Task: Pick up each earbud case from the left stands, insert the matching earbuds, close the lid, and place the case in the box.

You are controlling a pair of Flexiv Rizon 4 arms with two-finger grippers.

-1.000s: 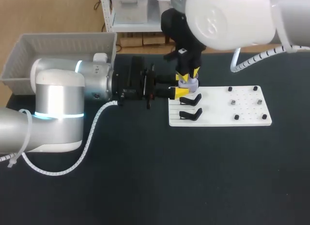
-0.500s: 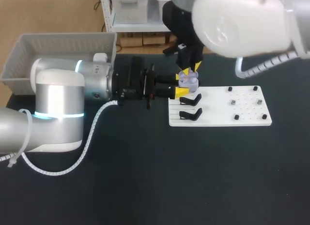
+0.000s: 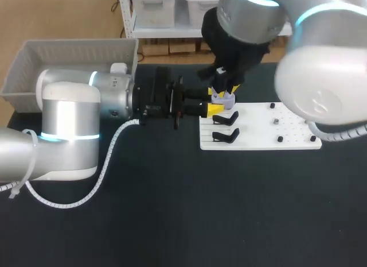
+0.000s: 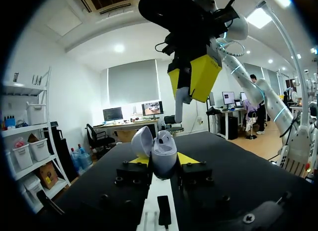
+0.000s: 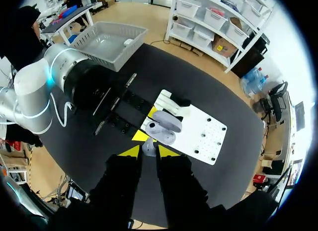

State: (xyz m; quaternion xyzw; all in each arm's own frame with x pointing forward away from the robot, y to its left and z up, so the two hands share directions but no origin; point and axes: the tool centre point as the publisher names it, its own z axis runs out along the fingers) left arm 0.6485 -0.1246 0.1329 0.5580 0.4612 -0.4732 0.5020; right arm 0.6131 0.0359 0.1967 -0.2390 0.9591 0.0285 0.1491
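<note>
Lilac case (image 4: 164,152), lid (image 4: 141,141) open, earbud (image 4: 182,99) above

**Head view.** The right arm (image 3: 321,77), blurred where it passes nearest the camera, covers the far right corner of the white board (image 3: 258,142). At the board's far left corner the right gripper (image 3: 225,89) hides part of the earbud case (image 3: 222,98) and one finger of the left gripper (image 3: 218,103). Dark pieces (image 3: 275,122) on the board's right half are too small for us to identify. Left of the board, the left arm (image 3: 69,129) covers the near side of the grey box (image 3: 69,46).

**Left wrist view.** The earbud case sits between the two yellow tips (image 4: 189,158).

**Right wrist view.** The earbud (image 5: 148,146) pinched beside the board appears only as a small grey lump; we cannot discern its shape.
</note>
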